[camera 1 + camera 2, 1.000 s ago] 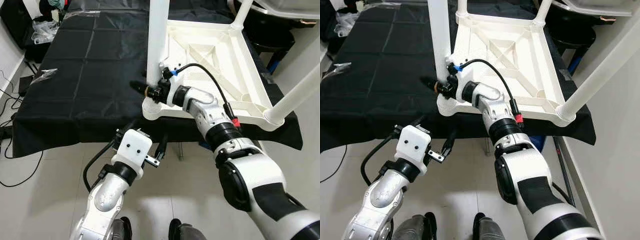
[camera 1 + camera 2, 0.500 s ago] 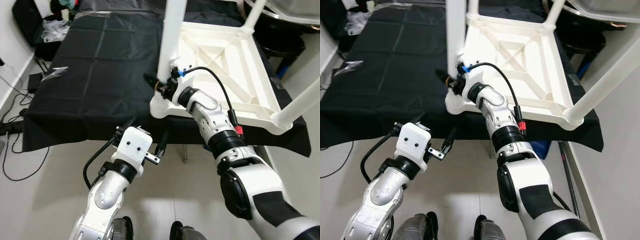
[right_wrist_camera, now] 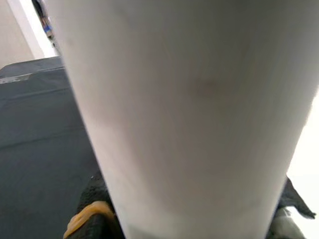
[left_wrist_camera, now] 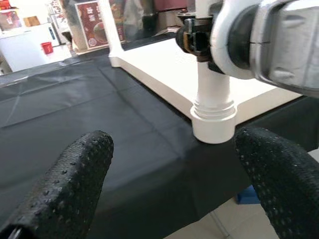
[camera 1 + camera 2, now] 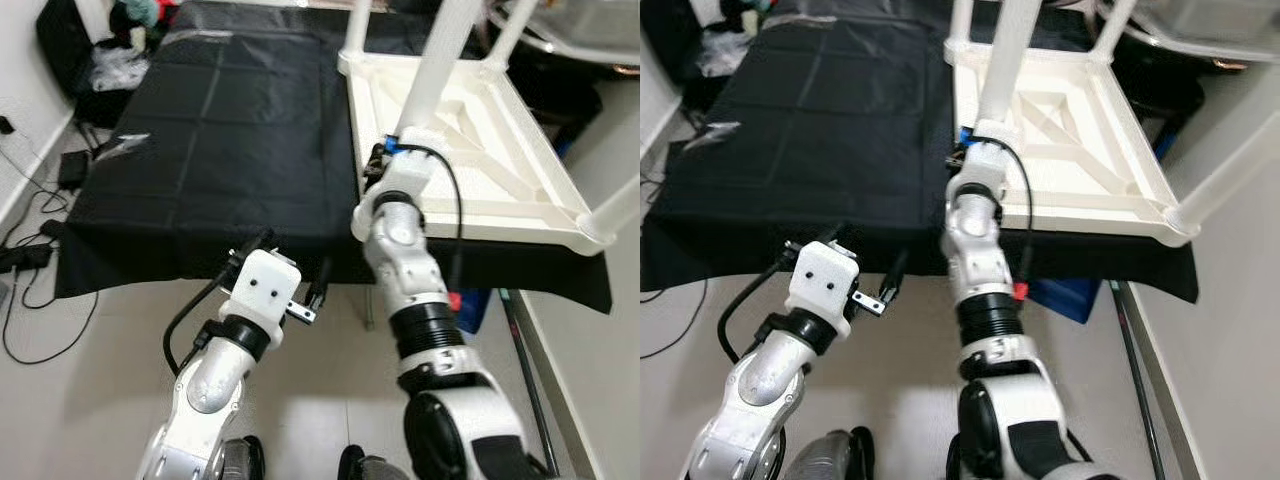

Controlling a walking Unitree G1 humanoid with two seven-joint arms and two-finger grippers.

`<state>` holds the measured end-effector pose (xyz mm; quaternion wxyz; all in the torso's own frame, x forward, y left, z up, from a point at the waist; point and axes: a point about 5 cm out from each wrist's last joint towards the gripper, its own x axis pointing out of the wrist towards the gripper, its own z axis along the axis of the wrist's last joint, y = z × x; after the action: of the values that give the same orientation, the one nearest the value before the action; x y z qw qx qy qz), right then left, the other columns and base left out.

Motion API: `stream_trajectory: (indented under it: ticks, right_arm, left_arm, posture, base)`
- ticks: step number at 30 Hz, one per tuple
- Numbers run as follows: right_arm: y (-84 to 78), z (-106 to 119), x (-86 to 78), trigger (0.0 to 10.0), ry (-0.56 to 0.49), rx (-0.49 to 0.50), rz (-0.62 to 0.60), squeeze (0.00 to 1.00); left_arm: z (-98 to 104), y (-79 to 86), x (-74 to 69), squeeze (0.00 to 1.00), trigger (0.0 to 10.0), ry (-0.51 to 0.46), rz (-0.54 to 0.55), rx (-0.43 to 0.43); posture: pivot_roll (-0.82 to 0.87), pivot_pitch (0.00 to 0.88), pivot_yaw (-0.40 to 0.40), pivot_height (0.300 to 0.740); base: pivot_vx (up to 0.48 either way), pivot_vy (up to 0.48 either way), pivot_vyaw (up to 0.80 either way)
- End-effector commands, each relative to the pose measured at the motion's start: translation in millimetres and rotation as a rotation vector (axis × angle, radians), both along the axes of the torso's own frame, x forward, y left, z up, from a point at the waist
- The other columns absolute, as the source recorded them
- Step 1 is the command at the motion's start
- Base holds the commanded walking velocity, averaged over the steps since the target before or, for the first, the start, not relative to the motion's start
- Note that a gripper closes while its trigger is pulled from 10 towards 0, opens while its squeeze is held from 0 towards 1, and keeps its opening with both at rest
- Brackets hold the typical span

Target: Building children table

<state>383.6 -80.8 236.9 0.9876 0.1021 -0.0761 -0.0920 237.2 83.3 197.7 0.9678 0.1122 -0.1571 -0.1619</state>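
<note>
Though upturned, white table (image 5: 520,170) legs-up.

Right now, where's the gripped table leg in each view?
Left eye view: leg slants up from the right gripper, upper middle.
Right eye view: same leg, top centre.
Left wrist view: its base stands right of centre.
Right wrist view: leg close up, across the frame.
Shared landmark: the black cloth.

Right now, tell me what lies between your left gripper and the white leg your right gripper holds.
In the left wrist view, bare black cloth stretches from the open left gripper to the leg's socket.
</note>
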Motion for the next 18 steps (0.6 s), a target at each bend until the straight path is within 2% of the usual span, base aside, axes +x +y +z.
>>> stream_trajectory:
  ticks: [1,2,4,6,7,8,9,10,11,12,13,14,15,18]
  right_arm:
    - [16.3,-6.0,-4.3,8.0,0.051,0.101,0.049,0.00]
    - [21.2,-4.2,-4.7,10.0,0.047,0.101,0.090,0.00]
    - [21.4,2.4,-7.3,10.0,0.002,0.046,0.119,0.00]
    - [21.4,2.4,-7.3,10.0,0.002,0.046,0.119,0.00]
    - [20.9,4.3,-9.2,10.0,-0.007,0.031,0.117,1.00]
    - [20.9,4.3,-9.2,10.0,-0.007,0.031,0.117,1.00]
    - [14.1,7.2,-8.7,10.0,-0.037,0.003,0.134,0.20]
    - [14.1,7.2,-8.7,10.0,-0.037,0.003,0.134,0.20]
    - [4.6,7.3,-6.3,10.0,-0.050,-0.018,0.157,0.00]
    - [4.6,7.3,-6.3,10.0,-0.050,-0.018,0.157,0.00]
    - [-10.0,6.3,-3.0,10.0,-0.055,-0.068,0.168,0.00]
    - [-10.0,6.3,-3.0,10.0,-0.055,-0.068,0.168,0.00]
    - [-19.3,5.0,-0.4,10.0,-0.052,-0.086,0.210,0.00]
    - [-25.6,3.4,2.2,10.0,-0.048,-0.105,0.283,0.00]
  left_arm:
    - [-2.9,-0.6,-2.6,0.00,10.0,0.007,-0.005,0.009]
    - [-3.1,-0.7,-2.6,0.00,10.0,0.008,-0.006,0.009]
    - [-3.8,-0.3,-2.4,0.00,10.0,0.011,-0.005,0.009]
    - [-3.8,-0.3,-2.4,0.00,10.0,0.011,-0.005,0.009]
    - [-4.0,-0.2,-2.3,0.00,10.0,0.012,-0.005,0.009]
    - [-4.0,-0.2,-2.3,0.00,10.0,0.012,-0.005,0.009]
    - [-4.4,-0.6,-2.6,0.00,10.0,0.013,-0.006,0.010]
    - [-4.4,-0.6,-2.6,0.00,10.0,0.013,-0.006,0.010]
    - [-4.8,-0.8,-2.9,0.00,10.0,0.015,-0.006,0.009]
    - [-4.8,-0.8,-2.9,0.00,10.0,0.015,-0.006,0.009]
    - [-4.8,-0.6,-3.0,0.00,10.0,0.015,-0.004,0.009]
    - [-4.8,-0.6,-3.0,0.00,10.0,0.015,-0.004,0.009]
    - [-4.7,-0.3,-2.9,0.00,10.0,0.016,-0.002,0.008]
    - [-4.8,0.3,-2.6,0.00,10.0,0.017,0.001,0.008]
  posture:
    - [0.19,0.183,-0.078,0.740]
    - [0.19,0.183,-0.078,0.740]
    - [0.19,0.183,-0.078,0.740]
    - [0.19,0.183,-0.078,0.740]
    - [0.19,0.183,-0.078,0.740]
    - [0.19,0.183,-0.078,0.740]
    - [0.19,0.191,-0.080,0.740]
    - [0.19,0.191,-0.080,0.740]
    - [0.19,0.191,-0.081,0.740]
    - [0.19,0.191,-0.081,0.740]
    - [0.19,0.194,-0.079,0.740]
    - [0.19,0.194,-0.079,0.740]
    - [0.19,0.194,-0.082,0.740]
    - [0.19,0.199,-0.081,0.740]
  base:
    - [0.000,0.000,0.00]
    - [0.000,0.000,0.00]
    - [0.000,0.000,0.00]
    - [0.000,0.000,0.00]
    - [0.000,0.000,0.00]
    - [0.000,0.000,0.00]
    - [0.000,0.000,0.00]
    - [0.000,0.000,0.00]
    - [0.000,0.000,0.00]
    - [0.000,0.000,0.00]
    - [0.000,0.000,0.00]
    - [0.000,0.000,0.00]
    - [0.000,0.000,0.00]
    - [0.000,0.000,0.00]
